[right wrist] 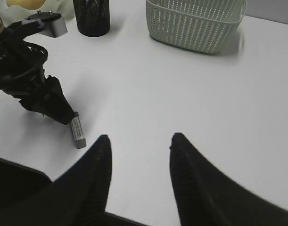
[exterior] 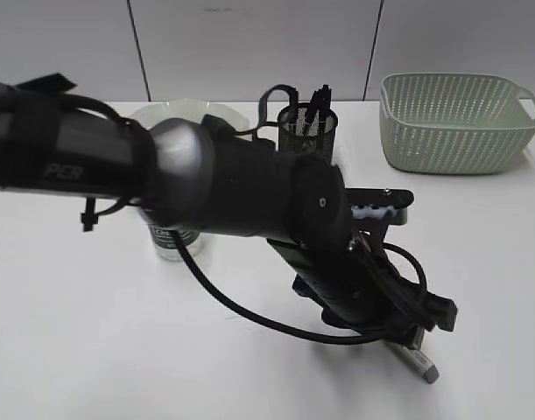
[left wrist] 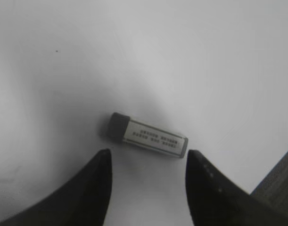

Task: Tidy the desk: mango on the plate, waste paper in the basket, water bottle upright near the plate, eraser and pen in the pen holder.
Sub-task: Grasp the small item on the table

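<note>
The eraser [left wrist: 151,135], grey with a white printed sleeve, lies flat on the white desk [exterior: 74,332]. It also shows in the exterior view [exterior: 418,361] and the right wrist view [right wrist: 78,131]. My left gripper [left wrist: 148,153] is open and hovers low over the eraser, fingertips just short of it, not touching. From outside it shows as a black wrist [exterior: 405,343]. My right gripper [right wrist: 139,137] is open and empty above the front of the desk. The black mesh pen holder [exterior: 308,131] holds dark pens [exterior: 318,98]. The water bottle [exterior: 169,243] stands upright near the plate [exterior: 175,114]. The mango [right wrist: 21,3] lies on the plate. No waste paper shows.
The pale-green basket [exterior: 460,122] stands at the back right, its inside not visible; it also shows in the right wrist view [right wrist: 195,23]. My left arm crosses the middle of the exterior view and hides much of the desk. The desk's front edge lies close under my right gripper.
</note>
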You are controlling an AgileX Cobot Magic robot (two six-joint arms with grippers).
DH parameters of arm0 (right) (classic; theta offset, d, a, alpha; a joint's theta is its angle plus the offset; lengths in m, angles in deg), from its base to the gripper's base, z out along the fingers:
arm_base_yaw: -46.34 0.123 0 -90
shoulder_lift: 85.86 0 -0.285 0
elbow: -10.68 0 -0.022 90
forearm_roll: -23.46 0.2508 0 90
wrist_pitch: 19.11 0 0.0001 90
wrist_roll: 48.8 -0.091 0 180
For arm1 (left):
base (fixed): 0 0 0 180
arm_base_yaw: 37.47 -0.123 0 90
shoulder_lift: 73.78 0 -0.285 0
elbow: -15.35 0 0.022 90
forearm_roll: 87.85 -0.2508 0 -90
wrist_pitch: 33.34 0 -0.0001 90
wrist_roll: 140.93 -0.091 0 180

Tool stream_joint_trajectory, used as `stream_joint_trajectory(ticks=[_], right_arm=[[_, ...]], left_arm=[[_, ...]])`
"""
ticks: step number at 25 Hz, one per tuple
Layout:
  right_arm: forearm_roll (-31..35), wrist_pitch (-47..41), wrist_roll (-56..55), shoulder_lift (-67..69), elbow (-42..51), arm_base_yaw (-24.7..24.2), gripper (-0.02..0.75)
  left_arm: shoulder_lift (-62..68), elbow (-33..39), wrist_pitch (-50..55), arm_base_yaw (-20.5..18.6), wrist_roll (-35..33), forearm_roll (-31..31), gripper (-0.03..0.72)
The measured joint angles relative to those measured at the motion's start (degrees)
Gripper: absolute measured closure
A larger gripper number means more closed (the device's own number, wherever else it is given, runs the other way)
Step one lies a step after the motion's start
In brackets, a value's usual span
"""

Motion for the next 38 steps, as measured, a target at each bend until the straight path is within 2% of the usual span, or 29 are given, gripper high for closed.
stream_joint_trajectory(ticks=[8,19,24,27,32,36,38], right_arm=[[0.0,0.0,0.3,0.0,0.0,0.0,0.399],[0.0,0.0,0.3,0.0,0.0,0.0,0.399],[0.0,0.0,0.3,0.0,0.0,0.0,0.399],[0.0,0.0,0.3,0.0,0.0,0.0,0.399],[0.0,0.0,0.3,0.0,0.0,0.0,0.399],[0.0,0.0,0.3,0.0,0.0,0.0,0.399],[0.0,0.0,0.3,0.0,0.0,0.0,0.399]], left_arm=[[5.0,-4.3,0.5,0.1,4.4,-1.6,0.308],[9.4,-10.8,-0.7,0.2,5.2,-1.5,0.309],[11.6,-14.8,-0.8,2.2,5.2,-2.8,0.309],[12.1,-15.8,-0.1,4.2,5.7,-6.6,0.316],[12.1,-16.4,1.7,6.2,8.5,-19.7,0.342],[12.1,-16.4,2.0,7.1,8.9,-25.9,0.353],[12.1,-16.4,2.2,7.4,8.9,-27.9,0.390]])
